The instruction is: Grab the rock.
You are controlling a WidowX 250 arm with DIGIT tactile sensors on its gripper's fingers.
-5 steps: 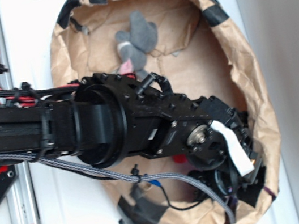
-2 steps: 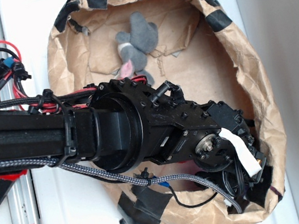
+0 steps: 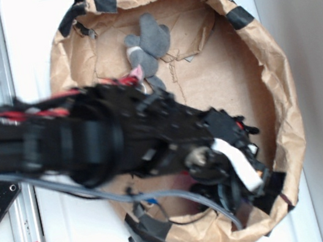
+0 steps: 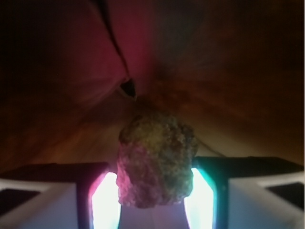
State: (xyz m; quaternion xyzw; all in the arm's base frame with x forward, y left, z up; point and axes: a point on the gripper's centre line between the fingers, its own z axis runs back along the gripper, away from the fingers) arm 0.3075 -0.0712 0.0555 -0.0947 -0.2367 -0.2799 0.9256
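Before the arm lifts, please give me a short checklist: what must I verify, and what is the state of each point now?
1. Rock sits between the gripper fingers: ok, wrist view.
2. Fingers touch the rock on both sides: appears ok, but the glow hides the contact.
3. Grip is firm enough to lift: cannot tell.
4. Rock visible from the exterior view: not ok, the arm hides it.
5. Grey plush mouse lies apart from the gripper: ok.
6. Paper bag wall near the gripper: clearance cannot tell.
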